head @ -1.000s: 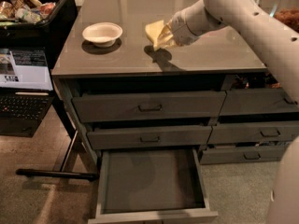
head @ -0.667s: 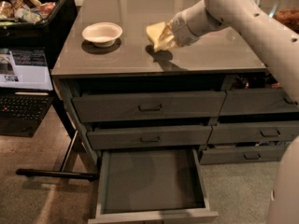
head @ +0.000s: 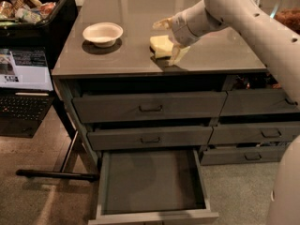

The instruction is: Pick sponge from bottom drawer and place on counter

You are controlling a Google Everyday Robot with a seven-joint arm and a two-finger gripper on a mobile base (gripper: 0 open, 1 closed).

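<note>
The pale yellow sponge point(head: 160, 46) lies flat on the glossy grey counter point(head: 117, 62), right of the middle near the front edge. My gripper point(head: 169, 39) is open just over the sponge's right side, one cream finger behind it and one point(head: 177, 55) in front, clear of the counter. The arm reaches in from the upper right. The bottom drawer point(head: 150, 182) of the left stack is pulled out, and its dark floor is bare.
A white bowl point(head: 102, 33) stands on the counter left of the sponge. A black bin of packaged snacks point(head: 28, 6) and an open laptop point(head: 23, 78) are at the left. The other drawers point(head: 150, 108) are nearly shut.
The fingers were closed around the sponge, held tilted just above the counter. Now they have spread apart and the sponge lies flat on the counter.
</note>
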